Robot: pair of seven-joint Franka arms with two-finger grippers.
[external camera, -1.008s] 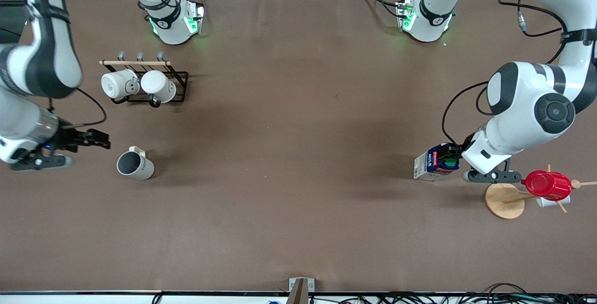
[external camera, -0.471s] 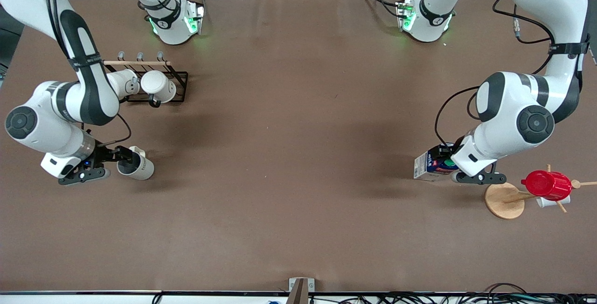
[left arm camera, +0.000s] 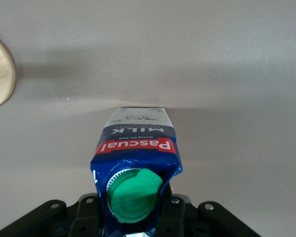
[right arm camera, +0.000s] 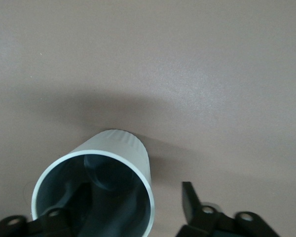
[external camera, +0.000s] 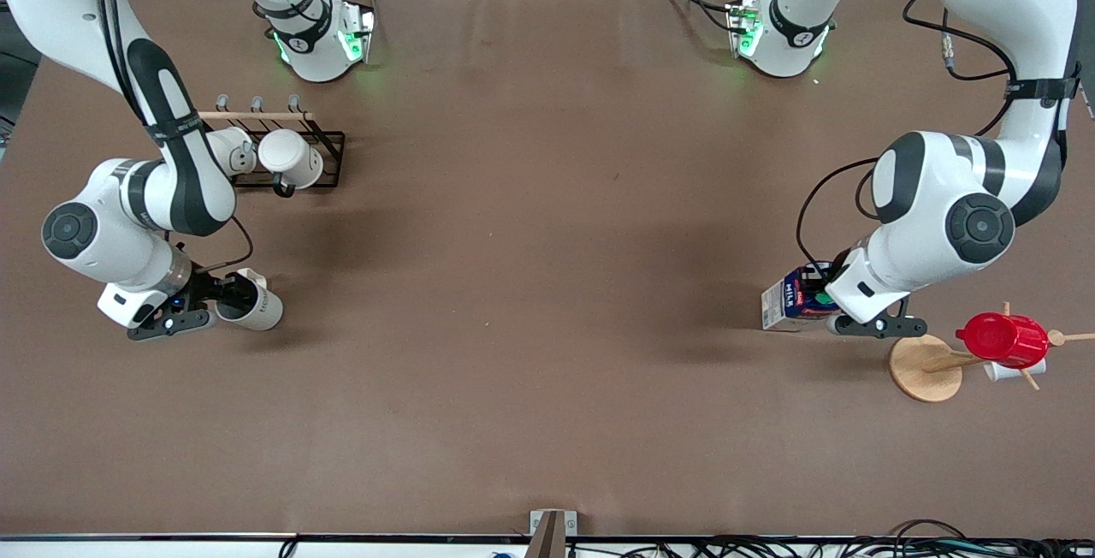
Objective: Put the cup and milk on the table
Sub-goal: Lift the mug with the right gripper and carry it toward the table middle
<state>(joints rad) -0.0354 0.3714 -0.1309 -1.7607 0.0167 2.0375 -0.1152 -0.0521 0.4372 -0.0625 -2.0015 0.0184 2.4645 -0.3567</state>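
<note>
Right gripper (external camera: 224,301) now astride cup (external camera: 252,303) rim.

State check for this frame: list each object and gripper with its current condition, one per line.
cup: upright on the table, rim straddled by the right gripper.
right gripper: open, one finger inside the cup, one outside.
milk: upright on the table, green cap on.
left gripper: shut on the milk's top.
white mugs: hanging on the black rack.
red cup: hung on the wooden mug tree.
</note>
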